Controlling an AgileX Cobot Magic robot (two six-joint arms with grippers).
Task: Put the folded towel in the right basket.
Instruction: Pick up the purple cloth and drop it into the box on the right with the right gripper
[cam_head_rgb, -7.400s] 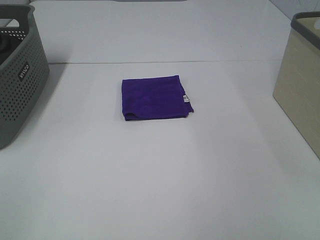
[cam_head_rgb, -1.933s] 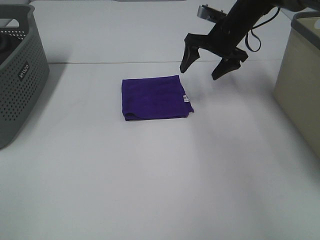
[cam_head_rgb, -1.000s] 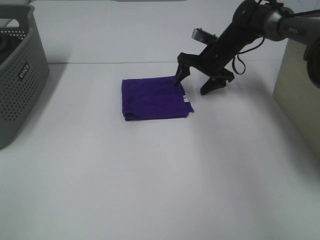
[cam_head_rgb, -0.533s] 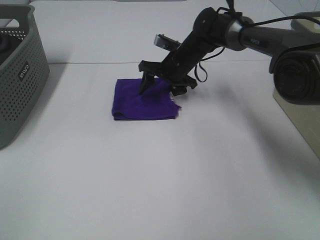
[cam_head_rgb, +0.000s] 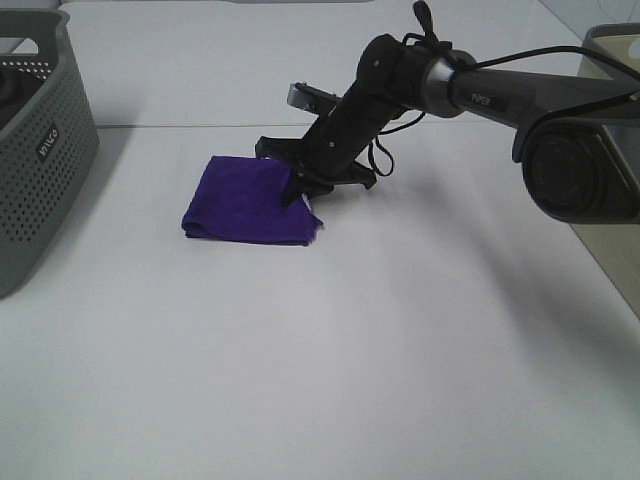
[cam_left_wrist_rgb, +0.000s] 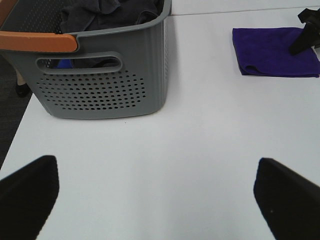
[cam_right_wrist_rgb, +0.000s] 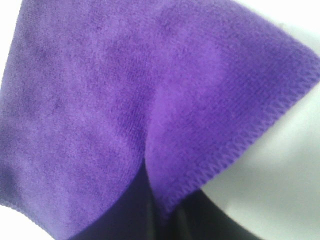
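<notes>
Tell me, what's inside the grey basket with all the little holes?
Dark crumpled cloth is heaped in the grey basket, and something blue shows through its handle slot. Its walls hide whatever lies lower down.

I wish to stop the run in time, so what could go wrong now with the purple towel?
1. The right gripper has shut on the edge of the purple towel, and the towel has slid left since earlier, away from the right basket; it may keep pushing, not lifting.
2. The right wrist view shows the cloth bunched at one corner, so the jaws might pinch one layer only and the fold could open when lifted.
</notes>
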